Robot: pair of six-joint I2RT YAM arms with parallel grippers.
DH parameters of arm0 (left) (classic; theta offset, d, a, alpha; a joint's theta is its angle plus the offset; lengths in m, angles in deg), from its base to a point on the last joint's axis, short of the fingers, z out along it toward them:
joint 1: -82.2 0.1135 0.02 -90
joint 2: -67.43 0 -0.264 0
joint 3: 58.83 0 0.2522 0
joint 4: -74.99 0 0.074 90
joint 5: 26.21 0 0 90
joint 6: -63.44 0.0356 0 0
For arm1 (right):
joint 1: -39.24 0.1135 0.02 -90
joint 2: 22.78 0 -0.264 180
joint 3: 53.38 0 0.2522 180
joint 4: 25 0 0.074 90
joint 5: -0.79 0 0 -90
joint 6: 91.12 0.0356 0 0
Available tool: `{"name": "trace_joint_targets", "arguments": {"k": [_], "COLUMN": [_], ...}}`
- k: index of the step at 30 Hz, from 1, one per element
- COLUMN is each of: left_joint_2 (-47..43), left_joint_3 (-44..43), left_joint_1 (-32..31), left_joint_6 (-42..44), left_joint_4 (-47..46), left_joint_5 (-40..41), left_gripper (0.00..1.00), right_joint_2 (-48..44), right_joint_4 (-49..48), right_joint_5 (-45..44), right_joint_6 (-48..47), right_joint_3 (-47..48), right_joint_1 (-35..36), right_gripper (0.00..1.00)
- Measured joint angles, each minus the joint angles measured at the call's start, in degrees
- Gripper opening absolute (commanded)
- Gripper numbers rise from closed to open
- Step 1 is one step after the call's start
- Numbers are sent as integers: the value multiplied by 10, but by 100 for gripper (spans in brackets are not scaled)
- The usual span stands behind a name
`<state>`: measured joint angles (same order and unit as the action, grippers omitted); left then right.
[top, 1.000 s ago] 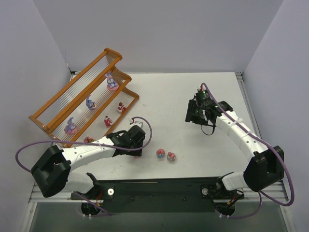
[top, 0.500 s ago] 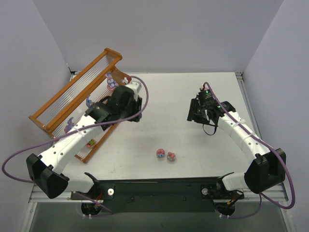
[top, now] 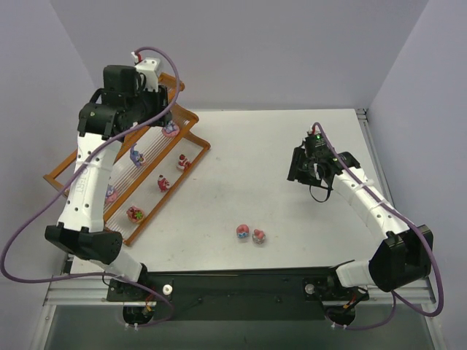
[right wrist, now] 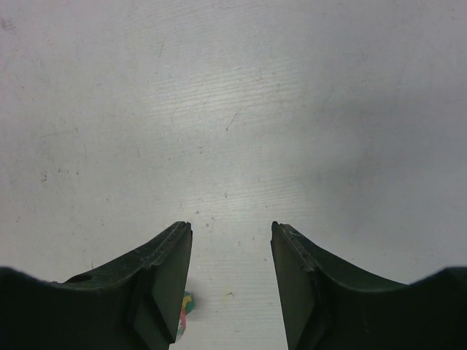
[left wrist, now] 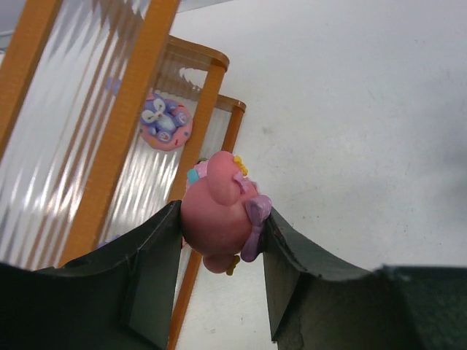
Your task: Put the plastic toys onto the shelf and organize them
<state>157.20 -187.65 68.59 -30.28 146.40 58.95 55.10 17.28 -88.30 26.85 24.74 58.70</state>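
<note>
My left gripper [top: 139, 93] is raised above the back end of the orange-brown shelf [top: 195, 117]. In the left wrist view it [left wrist: 222, 219] is shut on a pink toy with a purple bow [left wrist: 219, 208], held over the shelf frame [left wrist: 131, 124]. Several toys stand on the shelf tiers, among them a pink-purple one [top: 170, 129] [left wrist: 166, 122], a blue one [top: 136, 154] and a red one [top: 182, 161]. Two pink toys [top: 242, 232] [top: 258, 235] lie on the table. My right gripper [top: 298, 169] [right wrist: 230, 232] is open and empty over the table.
A small green, pink and yellow toy [right wrist: 186, 306] peeks out beside the right gripper's left finger. Grey walls close in the table at the back and both sides. The white table top [top: 248, 168] lies between the shelf and the right arm.
My left arm swung from the table in front of the shelf up and back to above the shelf's top end, with the pink toy in its jaws. The right gripper shifted slightly right.
</note>
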Motion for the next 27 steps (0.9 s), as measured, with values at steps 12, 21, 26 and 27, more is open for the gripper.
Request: {"name": "trace_joint_targets", "arguments": {"k": [12,21,26,27], "left_joint_2": [136,216,243,246], "left_joint_3": [-183,-250,-260,-261], "left_joint_1": [176,191,192,193], "left_joint_6": [89,126,142,147], "left_joint_4": [48,69,74,76], "left_joint_5": [-143,-195,-215,-216], "left_gripper": [0,0,0,0], "right_joint_2": [0,28,66,71], "right_joint_4": [0,1,4,4], "right_joint_5": [9,15,19,21], "right_joint_6": [0,0,0,0], "right_joint_3": [0,11,40,44], "right_joint_1": [0,0,0,0], "right_gripper": [46,45,44,44]}}
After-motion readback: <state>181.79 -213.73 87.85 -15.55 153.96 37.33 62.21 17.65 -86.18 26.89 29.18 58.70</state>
